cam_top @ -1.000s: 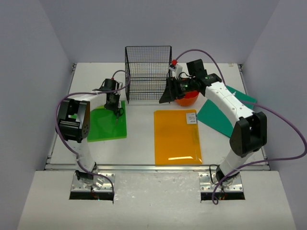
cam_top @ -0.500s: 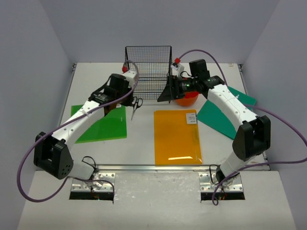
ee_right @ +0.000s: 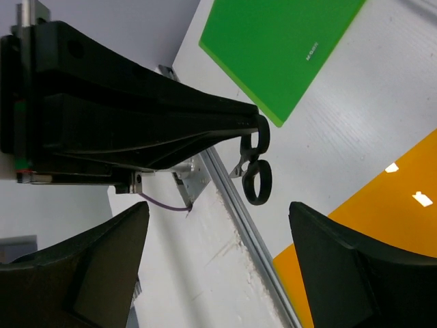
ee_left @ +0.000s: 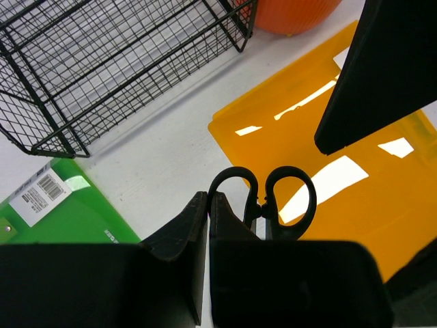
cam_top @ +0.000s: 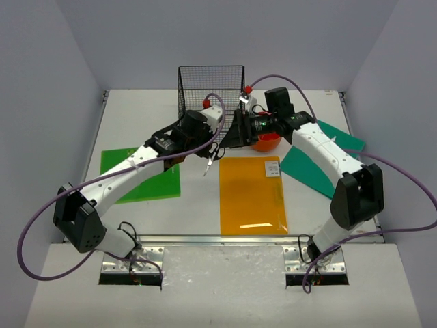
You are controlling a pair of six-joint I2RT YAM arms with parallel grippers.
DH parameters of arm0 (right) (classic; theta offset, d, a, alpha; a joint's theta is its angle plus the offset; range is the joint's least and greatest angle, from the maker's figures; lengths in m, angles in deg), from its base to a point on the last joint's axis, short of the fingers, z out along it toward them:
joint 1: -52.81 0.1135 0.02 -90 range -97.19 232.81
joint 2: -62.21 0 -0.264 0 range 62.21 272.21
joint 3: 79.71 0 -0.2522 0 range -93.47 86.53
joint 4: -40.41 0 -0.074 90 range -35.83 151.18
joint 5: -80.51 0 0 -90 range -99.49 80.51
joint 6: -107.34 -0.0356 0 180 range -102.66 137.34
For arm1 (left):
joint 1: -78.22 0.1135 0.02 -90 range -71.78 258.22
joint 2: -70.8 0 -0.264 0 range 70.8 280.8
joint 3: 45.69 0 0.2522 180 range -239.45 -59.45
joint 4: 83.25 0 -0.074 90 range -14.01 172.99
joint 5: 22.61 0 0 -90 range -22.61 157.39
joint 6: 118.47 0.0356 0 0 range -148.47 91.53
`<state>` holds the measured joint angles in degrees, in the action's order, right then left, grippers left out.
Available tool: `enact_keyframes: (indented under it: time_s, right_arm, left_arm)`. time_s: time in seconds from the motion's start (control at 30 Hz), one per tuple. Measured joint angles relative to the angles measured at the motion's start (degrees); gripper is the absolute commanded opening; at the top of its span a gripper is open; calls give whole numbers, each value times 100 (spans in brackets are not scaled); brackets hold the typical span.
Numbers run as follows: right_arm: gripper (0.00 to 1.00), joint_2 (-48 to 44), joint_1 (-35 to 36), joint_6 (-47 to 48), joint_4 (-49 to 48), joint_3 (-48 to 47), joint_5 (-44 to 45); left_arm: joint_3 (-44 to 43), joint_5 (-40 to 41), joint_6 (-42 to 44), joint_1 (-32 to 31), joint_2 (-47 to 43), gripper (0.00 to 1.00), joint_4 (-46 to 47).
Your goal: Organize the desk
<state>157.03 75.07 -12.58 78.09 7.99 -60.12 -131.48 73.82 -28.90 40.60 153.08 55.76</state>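
A flat green plastic folder (cam_top: 156,188) lies on the left of the wide white worktop (cam_top: 198,198), which carries everything here and has a silver rail along its near edge. The left arm crosses above this folder. The left end effector (ee_left: 207,205) is clamped shut on a pair of black-handled scissors (ee_left: 262,205), held above the surface with the handle loops at the fingertips. Behind it, at the back centre, stands a black wire-mesh rack (cam_top: 205,85); the white surface shows through its mesh. A translucent orange folder (cam_top: 251,195) lies in the middle. The right end effector (ee_right: 215,263) faces the scissors, its jaws spread wide and gripping nothing. Just behind it sits a round orange bowl (cam_top: 268,142), its contents hidden by the arm. A teal folder (cam_top: 311,167) lies flat at the far right.
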Motion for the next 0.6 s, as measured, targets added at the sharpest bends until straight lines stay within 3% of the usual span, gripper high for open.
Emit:
enact_keyframes:
  time_s: [0.27,0.33,0.57,0.6]
  right_arm:
    - [52,297,0,-243,-150,229,-148]
    - [37,356,0,-295,-179,236,-180]
    - [5,405,0,-381,-364,236,-310]
    - [2,405,0,-381,-395,236,-341]
  left_arm:
    - [-30,130,12,-133,2,0,-4]
    - [-30,134,13,-141,2,0,-3]
    - [-30,136,13,-147,2,0,-4]
    - [-30,138,13,-147,2,10,-4]
